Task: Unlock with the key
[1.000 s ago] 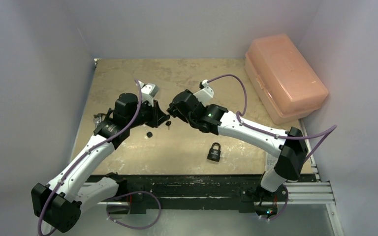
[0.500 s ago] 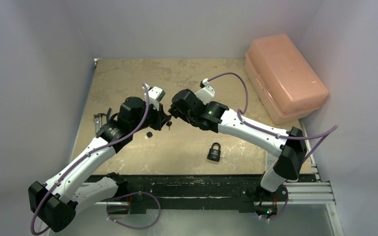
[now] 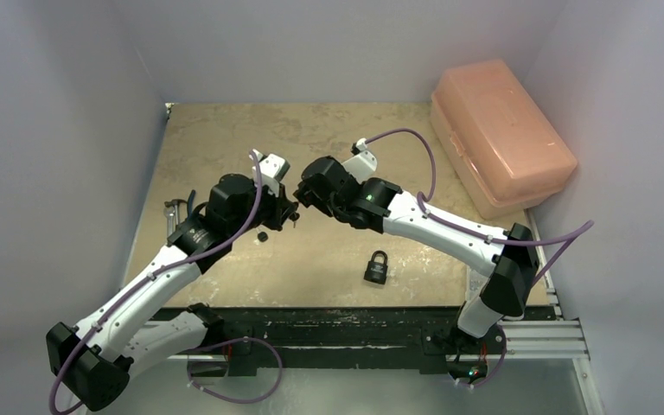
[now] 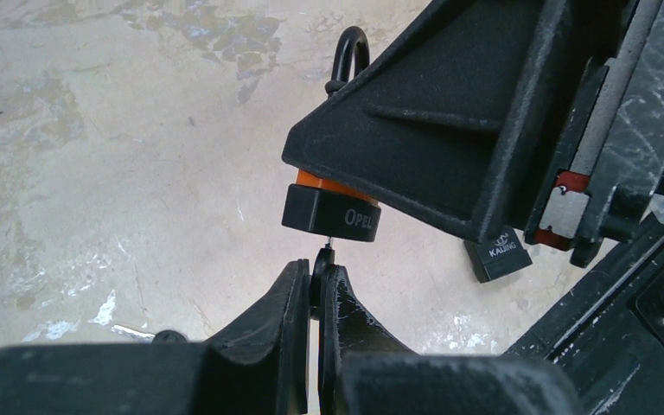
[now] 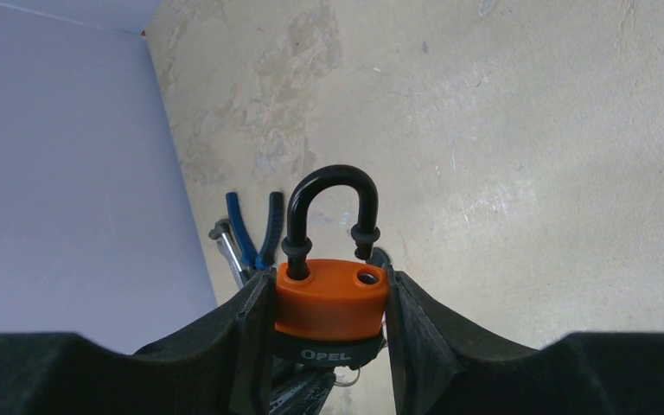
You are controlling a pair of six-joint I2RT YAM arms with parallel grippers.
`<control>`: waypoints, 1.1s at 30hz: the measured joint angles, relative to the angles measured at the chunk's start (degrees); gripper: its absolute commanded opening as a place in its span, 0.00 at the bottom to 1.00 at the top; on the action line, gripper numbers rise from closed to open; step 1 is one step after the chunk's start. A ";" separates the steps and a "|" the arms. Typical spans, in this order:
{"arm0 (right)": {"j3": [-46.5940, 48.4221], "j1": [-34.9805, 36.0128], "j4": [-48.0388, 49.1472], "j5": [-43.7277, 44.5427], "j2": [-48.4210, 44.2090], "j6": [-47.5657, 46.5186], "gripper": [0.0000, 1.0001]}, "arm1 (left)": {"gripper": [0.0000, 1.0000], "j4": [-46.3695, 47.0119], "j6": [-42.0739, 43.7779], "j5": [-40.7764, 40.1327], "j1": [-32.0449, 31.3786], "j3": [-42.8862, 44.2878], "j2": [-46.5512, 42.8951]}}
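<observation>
Status: orange-bodied padlock with a black steel shackle (image 5: 332, 301) is held off the mottled beige table (image 3: 225, 138), above its middle. It is clamped by the body between the two fingers of the right gripper (image 5: 329, 324), shackle pointing away from the wrist and keyway end facing the other arm.

Left gripper (image 4: 314, 281) is closed on the small dark key (image 4: 322, 258). Only the tip of the key's head and a short length of blade show between the pads. The blade runs up into the black base of the lock, so the key reads as seated in the keyway.

Shackle, right wrist view: one leg sits in the body, the other ends just above its empty hole, apart from it. Judgement: the lock is released and the core of the task looks done. How far the key is turned is not visible.

Left to do, as far as I can judge: possibly swing the shackle fully clear, withdraw the key or let go of it, and set the lock down.

Other items:
- A second, all-black padlock (image 3: 377, 266) lies shut on the table near the front edge, well apart from both grippers and untouched.
- Blue-handled pliers (image 5: 255, 226) lie by the left wall.
- A salmon-pink plastic lidded box (image 3: 501, 130) sits at the far right corner.
- A small black object (image 3: 262, 235) lies below the left gripper; too small to identify.
</observation>
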 measured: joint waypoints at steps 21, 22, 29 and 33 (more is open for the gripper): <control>5.07 0.17 -2.80 -2.38 3.80 2.71 0.00 | 0.26 1.66 7.13 -10.49 -3.93 -3.63 -4.85; 5.07 0.22 -2.82 -2.54 3.80 2.97 0.00 | 0.33 1.60 7.17 -10.62 -3.93 -3.63 -4.87; 4.83 1.18 -5.60 -2.95 3.30 2.86 0.00 | 0.92 -1.70 6.27 -13.29 -2.36 -1.92 -5.18; 3.39 1.99 -6.05 -3.91 2.03 2.43 0.00 | 0.95 -0.39 5.35 -10.99 -0.26 -1.88 -7.85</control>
